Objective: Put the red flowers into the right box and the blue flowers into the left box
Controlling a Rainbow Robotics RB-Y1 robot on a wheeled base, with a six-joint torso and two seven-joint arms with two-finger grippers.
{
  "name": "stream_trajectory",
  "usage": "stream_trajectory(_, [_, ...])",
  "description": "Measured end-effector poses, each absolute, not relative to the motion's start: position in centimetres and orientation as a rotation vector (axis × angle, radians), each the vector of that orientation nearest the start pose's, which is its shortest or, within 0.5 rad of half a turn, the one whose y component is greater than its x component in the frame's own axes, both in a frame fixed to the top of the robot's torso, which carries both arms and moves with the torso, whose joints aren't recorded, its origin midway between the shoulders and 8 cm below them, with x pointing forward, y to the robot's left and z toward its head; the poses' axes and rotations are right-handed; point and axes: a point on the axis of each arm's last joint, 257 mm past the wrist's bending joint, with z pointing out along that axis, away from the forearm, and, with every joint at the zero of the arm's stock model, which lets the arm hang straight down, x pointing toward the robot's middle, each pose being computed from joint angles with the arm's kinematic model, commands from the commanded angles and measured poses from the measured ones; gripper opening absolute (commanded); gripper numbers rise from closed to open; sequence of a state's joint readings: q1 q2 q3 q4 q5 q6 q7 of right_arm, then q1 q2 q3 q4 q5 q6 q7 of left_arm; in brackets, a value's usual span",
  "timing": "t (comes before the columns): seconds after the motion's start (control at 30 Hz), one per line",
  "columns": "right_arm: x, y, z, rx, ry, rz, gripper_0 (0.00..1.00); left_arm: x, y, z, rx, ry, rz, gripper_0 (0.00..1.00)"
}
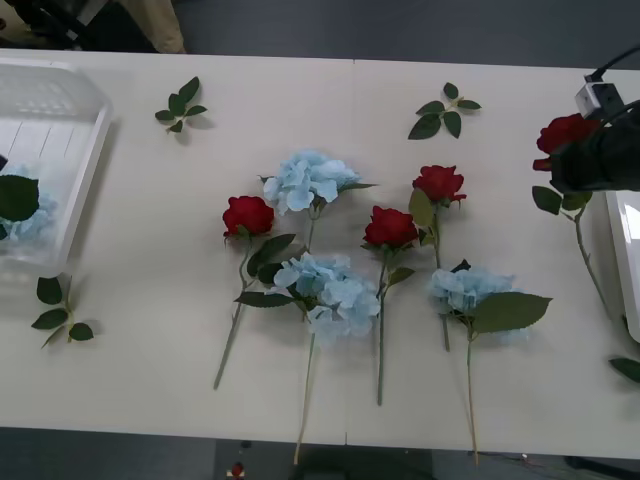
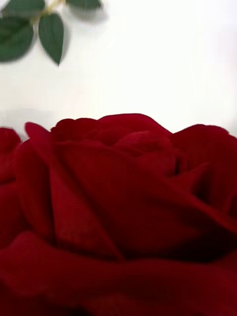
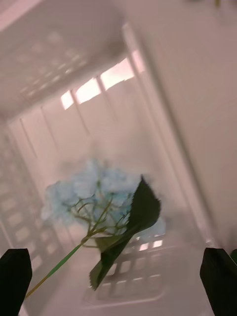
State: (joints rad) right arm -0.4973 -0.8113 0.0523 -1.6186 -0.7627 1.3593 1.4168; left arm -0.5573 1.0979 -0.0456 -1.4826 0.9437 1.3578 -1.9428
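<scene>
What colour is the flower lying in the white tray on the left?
Pale sky-blue, a fluffy artificial flower with green leaves, in the slotted white plastic tray; the left wrist view shows it best.

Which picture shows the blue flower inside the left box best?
The left wrist view: the blue flower lies in the left box with its petals, leaf and stem all showing, between the open left hand fingers. The front view shows a bit of it at the edge. The right wrist view shows a red rose.

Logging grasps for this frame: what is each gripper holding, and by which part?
Right gripper carries a red rose, apparently just below the bloom. Left gripper is open over the blue flower; holds nothing.
</scene>
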Motion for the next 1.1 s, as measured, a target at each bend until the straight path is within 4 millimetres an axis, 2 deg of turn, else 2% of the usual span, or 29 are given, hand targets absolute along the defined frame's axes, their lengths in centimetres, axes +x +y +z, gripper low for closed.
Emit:
stream_trajectory(0.1, [54.9, -37.6, -15.7, -0.114, 2.431, -0.047, 0.0, 53.5, 41.2, -8.7, 0.572, 2.347, 0.063, 1.0])
stream_trajectory(0.2, [55.3, -40.5, -14.7, -0.138, 2.434, -0.132, 0.0, 53.8, 37.0, -8.1, 0.527, 2.281, -0.163, 1.0])
stream_trajectory(0.3, [55.8, -43.7, -13.9, -0.119, 2.455, -0.194, 0.0, 53.7, 33.4, -9.6, 0.546, 2.262, -0.281, 1.0])
stream_trajectory(0.43, [56.4, -47.8, -13.2, -0.029, 2.488, -0.24, 0.0, 52.2, 29.2, -13.7, 0.642, 2.278, -0.291, 1.0])
stream_trajectory(0.53, [56.7, -50.7, -13.3, 0.026, 2.507, -0.281, 0.0, 50.7, 26.9, -17.3, 0.706, 2.299, -0.24, 1.0])
stream_trajectory(0.77, [56.6, -55.3, -13.6, 0.092, 2.512, -0.407, 0.0, 47.8, 22.1, -24.4, 0.818, 2.373, -0.191, 1.0])
stream_trajectory(0.9, [55.5, -58.8, -14.7, 0.134, 2.521, -0.496, 0.0, 47.4, 20.1, -26.5, 0.866, 2.394, -0.143, 1.0])
stream_trajectory(1.0, [55.2, -61.0, -15.4, 0.191, 2.499, -0.513, 0.0, 47.8, 18.5, -27.2, 0.773, 2.412, -0.145, 1.0])
stream_trajectory(1.1, [55.1, -62.3, -16.0, 0.224, 2.476, -0.52, 0.0, 48.0, 17.9, -27.9, 0.689, 2.439, -0.118, 1.0])
